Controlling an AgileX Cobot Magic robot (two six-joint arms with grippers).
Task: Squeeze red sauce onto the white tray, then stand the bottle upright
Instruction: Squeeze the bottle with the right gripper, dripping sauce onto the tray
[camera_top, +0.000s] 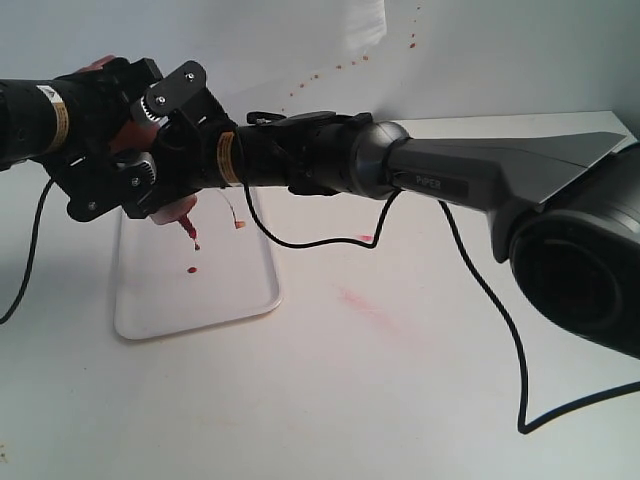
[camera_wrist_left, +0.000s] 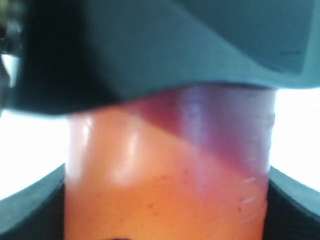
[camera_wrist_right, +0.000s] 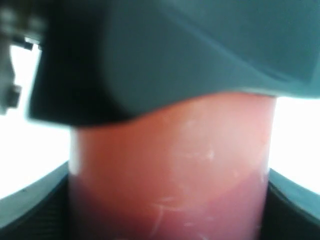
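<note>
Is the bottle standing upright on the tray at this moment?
No, the bottle is tilted in the air above the white tray with its nozzle pointing down.

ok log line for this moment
phase: squeeze | bottle: nozzle down over white tray | left pincer: shut on bottle | right pincer: shut on bottle | red sauce: small blob on tray

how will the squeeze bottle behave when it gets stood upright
Likely soft: the bottle is translucent plastic, so a hard grip would probably dent it. Its glossy wall looks slippery. The darker fill slants across only part of it, so it seems part empty, fairly light, and as a round cylinder could roll or tip if set down crooked.
</note>
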